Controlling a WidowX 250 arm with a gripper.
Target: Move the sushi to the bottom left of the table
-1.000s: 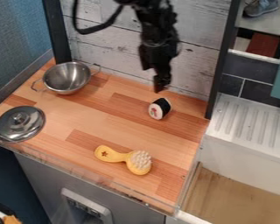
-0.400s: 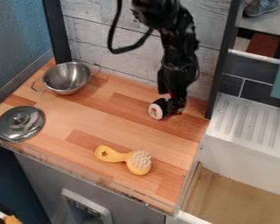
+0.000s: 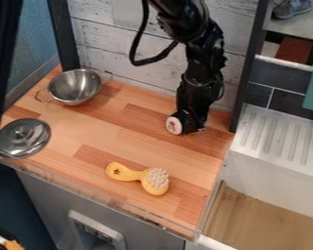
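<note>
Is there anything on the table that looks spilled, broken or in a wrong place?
Nothing looks spilled or broken. The brush seems slightly odd for a toy kitchen, and the lid lies off the pot, though neither is clearly wrong.

Comes down with the gripper (image 3: 192, 127) from above the sushi (image 3: 175, 125), toward the view's right, to right up against it, hiding most of its black wrap, and now shows a dark shape (image 3: 2, 58) at the left edge, covering part of the blue wall (image 3: 38, 46) and lid (image 3: 28, 139).
</note>
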